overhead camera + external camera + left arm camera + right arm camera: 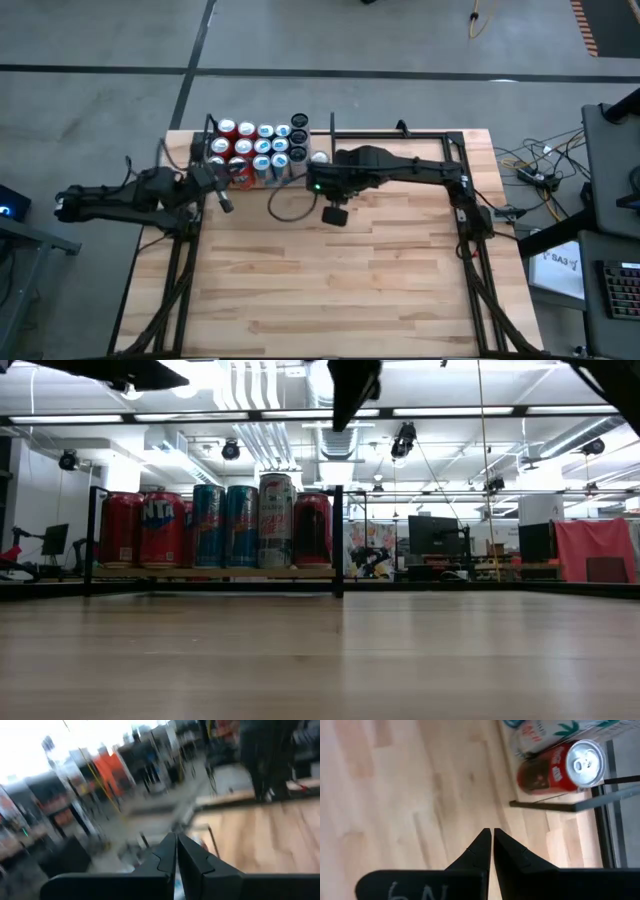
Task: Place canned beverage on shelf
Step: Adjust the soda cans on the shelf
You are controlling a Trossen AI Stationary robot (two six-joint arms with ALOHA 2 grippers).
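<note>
The shelf (215, 572), a narrow black-framed bay with a wood floor, stands at the table's far left. Several cans (256, 150) stand upright on its floor, red, blue and white. The right wrist view shows the end red can (570, 767) and a white palm-print can (555, 732) beside the frame's bottom bar (570, 805). My right gripper (335, 213) hangs shut over bare table just right of and nearer than the shelf, pointing steeply down, with nothing in it. My left gripper (225, 203) is shut and level, near the shelf's near left corner, also holding nothing.
A wider bay of the same black frame (400, 132) runs along the far edge to the right of the shelf. Black arm mounts stand at the left (175, 240) and right (470, 230) table edges. Bare wood tabletop (330, 290) fills the middle and near side.
</note>
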